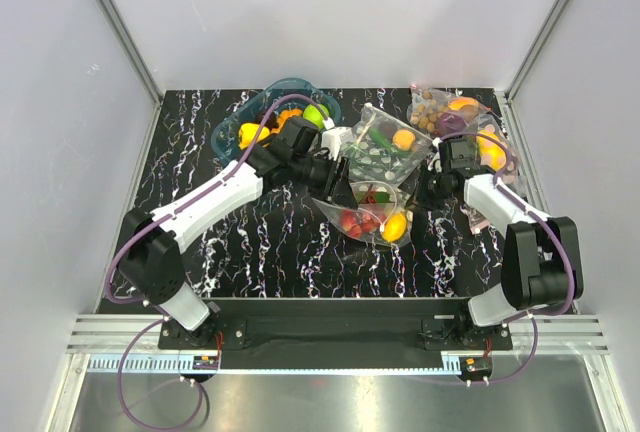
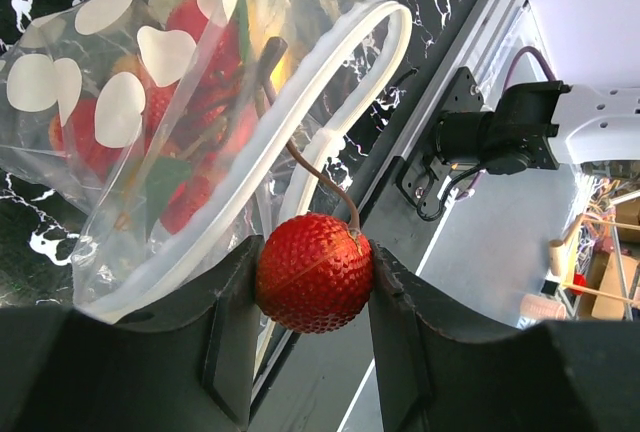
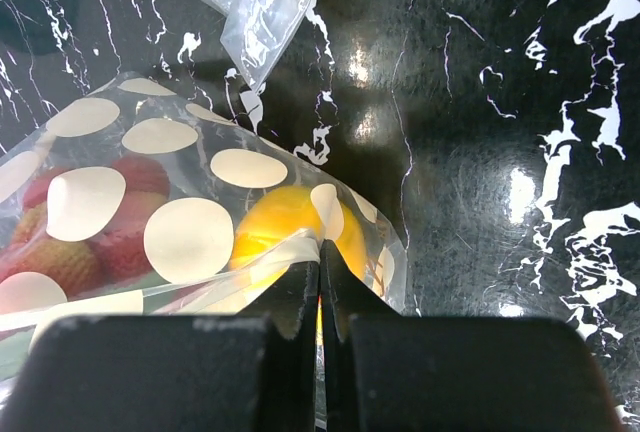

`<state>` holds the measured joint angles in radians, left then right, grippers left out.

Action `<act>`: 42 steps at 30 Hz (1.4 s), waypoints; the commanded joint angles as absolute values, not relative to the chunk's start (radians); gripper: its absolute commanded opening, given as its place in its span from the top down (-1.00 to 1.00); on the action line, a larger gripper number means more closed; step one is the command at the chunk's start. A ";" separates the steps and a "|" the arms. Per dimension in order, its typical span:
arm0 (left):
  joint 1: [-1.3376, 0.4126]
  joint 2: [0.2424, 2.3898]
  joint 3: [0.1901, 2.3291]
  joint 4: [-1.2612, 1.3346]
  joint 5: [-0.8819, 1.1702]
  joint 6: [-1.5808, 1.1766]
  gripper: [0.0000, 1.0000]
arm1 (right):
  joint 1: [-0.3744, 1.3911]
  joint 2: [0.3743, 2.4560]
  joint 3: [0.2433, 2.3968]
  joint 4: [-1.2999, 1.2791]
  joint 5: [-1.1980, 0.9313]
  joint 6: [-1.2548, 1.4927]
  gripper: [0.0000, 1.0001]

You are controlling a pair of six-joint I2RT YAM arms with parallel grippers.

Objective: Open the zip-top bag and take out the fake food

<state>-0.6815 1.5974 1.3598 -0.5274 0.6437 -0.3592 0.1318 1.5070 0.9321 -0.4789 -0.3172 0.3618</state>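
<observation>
Between the fingers of my left pincer [image 2: 315, 274] sits a bumpy red berry [image 2: 300, 262], clamped on both sides just outside the mouth of the zip-top bag [image 2: 120, 102]. Its brown stem [image 2: 315, 177] curves up toward 12 o'clock and runs in past the white zip rim [image 2: 330, 72], which gapes open. Behind the dotted film I can make out more red and some green, but not the separate pieces.

My right pincer [image 3: 320, 287] is closed tight, with a fold of the same bag's film caught at its tips. Right at 11 o'clock from them a yellow fruit [image 3: 275, 222] presses against the plastic, half masked by white dots; the reddish pieces [image 3: 120, 242] at 9 o'clock are blurred.

From the top camera the bag lies mid-table [image 3: 480, 152]. At its 11 o'clock a teal tub [image 1: 285, 85] holds a lime-green apple [image 1: 316, 113] and other fruit, partly hidden by my left arm. A second dotted bag [image 1: 385, 152] sits at 12 o'clock, and a small bag of brown balls [image 1: 428, 112] at 1 o'clock.
</observation>
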 commanded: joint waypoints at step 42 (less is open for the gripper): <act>-0.730 1.525 1.508 -0.177 0.745 -0.650 1.00 | 0.132 1.621 0.994 -0.483 -0.357 0.344 1.00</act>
<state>-0.7273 1.5612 1.4796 -0.2779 0.7300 -0.6102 0.1318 1.6150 0.9886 -0.4927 -0.3584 0.3630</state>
